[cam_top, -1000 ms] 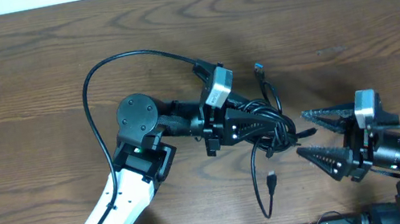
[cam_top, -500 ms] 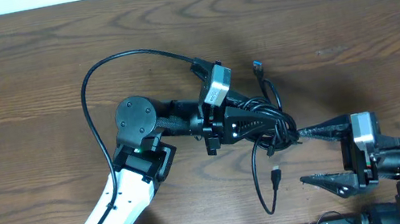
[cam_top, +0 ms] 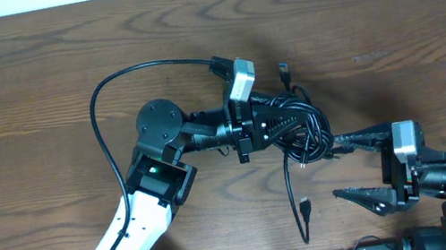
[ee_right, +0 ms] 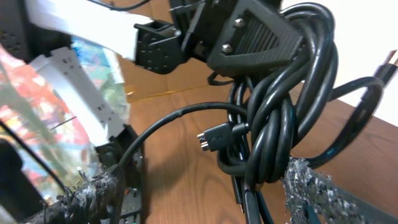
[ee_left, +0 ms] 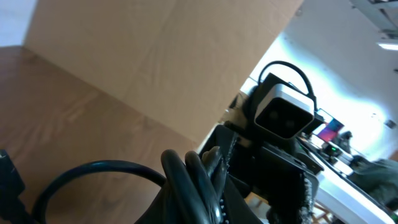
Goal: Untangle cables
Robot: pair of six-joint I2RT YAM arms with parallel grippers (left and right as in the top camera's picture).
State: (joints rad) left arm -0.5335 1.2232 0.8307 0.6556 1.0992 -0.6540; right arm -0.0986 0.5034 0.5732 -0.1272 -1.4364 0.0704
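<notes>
**Cable knot in left grip**

Overhead: left end effector is clamped on the cables. One tail runs from the knot toward the table's near edge. The right end effector, spread apart, sits just beside the knot.
Left wrist: cords pinched.
Right wrist: bundle's long axis upright.

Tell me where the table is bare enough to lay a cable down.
Bare: the table's far strip and its left side, past the left arm. Crowded: centre-right, where the left pincer holds the cables beside the right pincer.
</notes>
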